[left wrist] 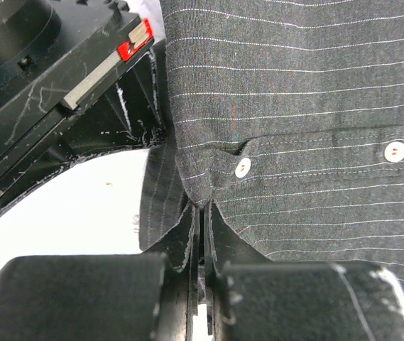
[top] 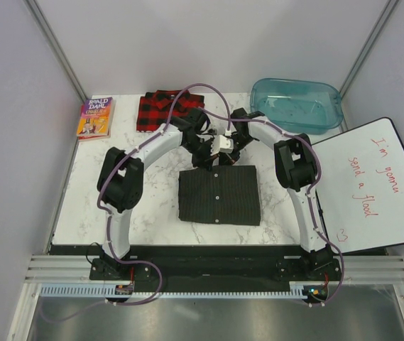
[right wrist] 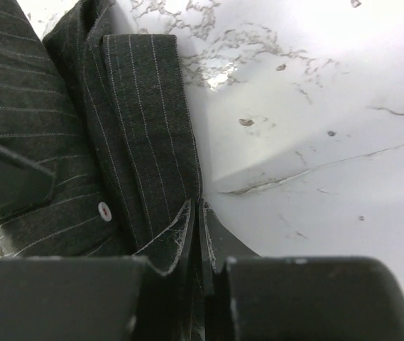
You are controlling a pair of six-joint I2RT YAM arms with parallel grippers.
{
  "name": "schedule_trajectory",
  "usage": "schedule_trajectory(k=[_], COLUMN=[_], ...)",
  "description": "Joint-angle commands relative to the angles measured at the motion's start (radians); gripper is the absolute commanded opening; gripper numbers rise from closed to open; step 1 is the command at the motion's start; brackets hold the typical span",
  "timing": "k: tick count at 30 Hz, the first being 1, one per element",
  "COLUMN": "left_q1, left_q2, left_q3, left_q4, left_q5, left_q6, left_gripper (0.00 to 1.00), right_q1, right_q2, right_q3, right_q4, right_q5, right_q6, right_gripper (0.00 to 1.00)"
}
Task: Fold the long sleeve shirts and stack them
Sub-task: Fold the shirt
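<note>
The dark charcoal pinstriped shirt (top: 219, 193) lies folded into a rectangle at the middle of the table. Both grippers meet at its far edge. My left gripper (top: 207, 160) is shut on a pinch of this shirt's fabric (left wrist: 203, 204) beside a white button (left wrist: 243, 168). Close to its right, my right gripper (top: 231, 159) has its jaws closed on the shirt's folded edge (right wrist: 202, 207), with bare tabletop to the right of it. The red-and-black plaid shirt (top: 167, 108) lies folded at the back of the table, behind the arms.
A colourful paperback book (top: 95, 117) lies at the back left corner. At the back right stands a clear blue plastic bin (top: 297, 104). A whiteboard with red writing (top: 368, 188) leans over the table's right edge. The white marbled table (top: 152, 199) shows around the shirt.
</note>
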Motion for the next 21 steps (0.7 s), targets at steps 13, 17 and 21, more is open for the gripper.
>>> schedule_trajectory(k=[13,17,21], left_q1=[0.152,0.251,0.307], left_q2=[-0.058,-0.050,-0.032], left_q3=[0.138,0.134,0.076], left_q4=[-0.046,-0.112,-0.112], left_q5=[0.059,0.146,0.225], left_q6=[-0.133,-0.333,-0.477], left_gripper=[0.55,0.65,0.71], right_q1=[-0.102,-0.153,-0.181], right_q2=[-0.041,-0.138,-0.204], right_q3=[0.261,0.197,0.088], right_q4=[-0.027,-0.037,-0.071], right_q5=[0.086,0.084,0.055], right_q6=[0.107,0.099,0.031], right_gripper=[0.61,0.70,0.74])
